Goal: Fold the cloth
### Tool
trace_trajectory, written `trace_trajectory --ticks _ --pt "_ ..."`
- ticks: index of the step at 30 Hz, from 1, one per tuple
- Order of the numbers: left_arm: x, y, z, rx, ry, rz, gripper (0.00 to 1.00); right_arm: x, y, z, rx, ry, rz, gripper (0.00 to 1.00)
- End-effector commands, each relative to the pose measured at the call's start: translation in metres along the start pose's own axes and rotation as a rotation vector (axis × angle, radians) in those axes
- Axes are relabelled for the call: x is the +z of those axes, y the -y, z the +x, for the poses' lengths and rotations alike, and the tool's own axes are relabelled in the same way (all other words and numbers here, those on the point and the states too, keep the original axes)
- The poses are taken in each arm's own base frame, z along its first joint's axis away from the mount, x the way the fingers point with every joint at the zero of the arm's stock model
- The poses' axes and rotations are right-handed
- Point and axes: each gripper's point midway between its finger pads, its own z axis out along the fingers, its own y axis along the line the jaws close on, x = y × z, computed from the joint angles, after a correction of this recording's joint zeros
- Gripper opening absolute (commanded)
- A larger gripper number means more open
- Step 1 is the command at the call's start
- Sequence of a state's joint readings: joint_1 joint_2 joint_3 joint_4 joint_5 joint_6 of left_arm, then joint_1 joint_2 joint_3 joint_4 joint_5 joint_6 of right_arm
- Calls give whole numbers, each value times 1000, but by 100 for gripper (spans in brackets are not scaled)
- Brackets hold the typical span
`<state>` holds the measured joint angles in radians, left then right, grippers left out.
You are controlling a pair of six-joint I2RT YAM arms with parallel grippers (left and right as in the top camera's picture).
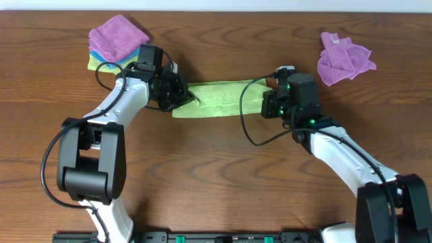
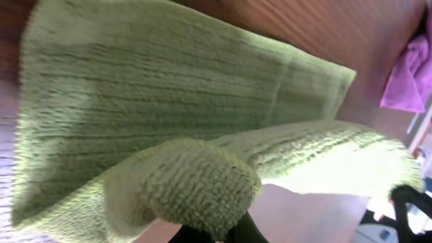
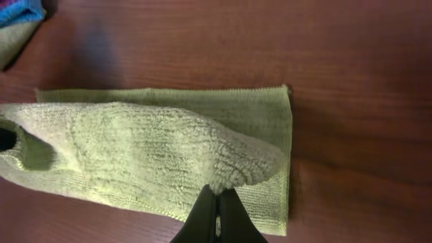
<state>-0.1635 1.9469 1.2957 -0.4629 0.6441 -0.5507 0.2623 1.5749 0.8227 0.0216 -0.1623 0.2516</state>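
The cloth [image 1: 214,99] lies near the middle of the tabletop [image 1: 216,175] as a long, narrow lime-green strip running left to right between the two arms. Its lower layer rests flat on the wood. An upper layer is raised off that lower layer at both ends.

The left pincer [image 2: 213,233] is closed on the left end of the cloth. A rolled bulge of green pile sits directly over its fingertips, and the rest of the strip stretches away from it. The right pincer [image 3: 216,210] is closed on the right end. Its fingers meet on a small raised fold of the upper layer, just inside the cloth's right edge, with the lower layer spread flat beneath and beyond it.

A stack of cloths [image 1: 116,42], purple on top with blue and yellow-green under it, sits at the far left, close behind the left arm. A crumpled purple cloth [image 1: 344,58] lies at the far right, well apart from the strip.
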Motion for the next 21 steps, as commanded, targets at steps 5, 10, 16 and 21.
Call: trace_trajectory --ticks 5,10,16,21 --pt "-2 -16 -27 12 116 -93 6 18 4 9 -24 -17 8 1" --pt "-1 -18 -39 41 167 -114 6 28 6 14 -22 -24 10 1" --pt "13 -33 -36 55 133 -145 6 31 8 18 -25 -33 12 1" --pt "20 -47 -37 67 133 -192 6 31 9 17 -44 -31 20 1"
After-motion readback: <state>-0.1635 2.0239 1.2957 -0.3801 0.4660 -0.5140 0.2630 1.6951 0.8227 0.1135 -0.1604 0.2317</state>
